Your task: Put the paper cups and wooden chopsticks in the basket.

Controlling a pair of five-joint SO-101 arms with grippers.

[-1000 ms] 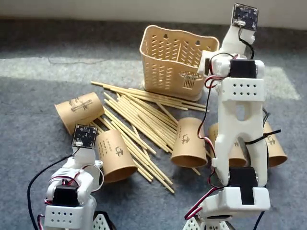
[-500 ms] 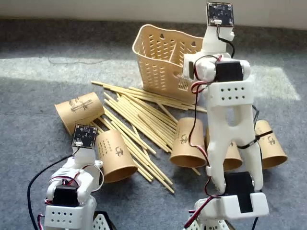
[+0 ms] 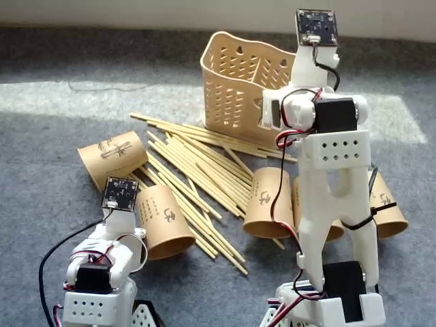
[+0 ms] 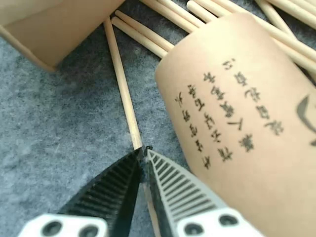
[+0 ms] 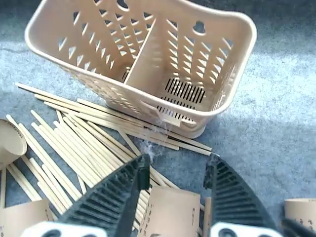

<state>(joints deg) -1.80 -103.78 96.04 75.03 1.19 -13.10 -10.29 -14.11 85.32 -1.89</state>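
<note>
A beige slotted basket (image 3: 235, 85) with a middle divider (image 5: 143, 64) stands tilted at the back, and its two compartments hold nothing. Wooden chopsticks (image 3: 194, 170) lie fanned on the grey carpet in front of it. Several brown paper cups lie on their sides: one at the left (image 3: 112, 158), one by the left arm (image 3: 163, 221), one in the middle (image 3: 268, 202), two at the right (image 3: 387, 208). My right gripper (image 5: 177, 165) hangs open above the chopsticks (image 5: 84, 143), just short of the basket (image 5: 207, 113). My left gripper (image 4: 144, 154) is shut, its tips over one chopstick (image 4: 122, 94) beside a cup (image 4: 247, 113).
The right arm (image 3: 334, 146) stands tall over the right-hand cups and hides part of one. The left arm (image 3: 109, 272) sits low at the near left. Bare grey carpet (image 3: 54, 116) lies to the left and behind the basket. Another cup (image 4: 54, 24) lies beyond the left gripper.
The right arm swung left, then drew back and rose. The basket tipped a little to the left and then back. The left arm has kept still.
</note>
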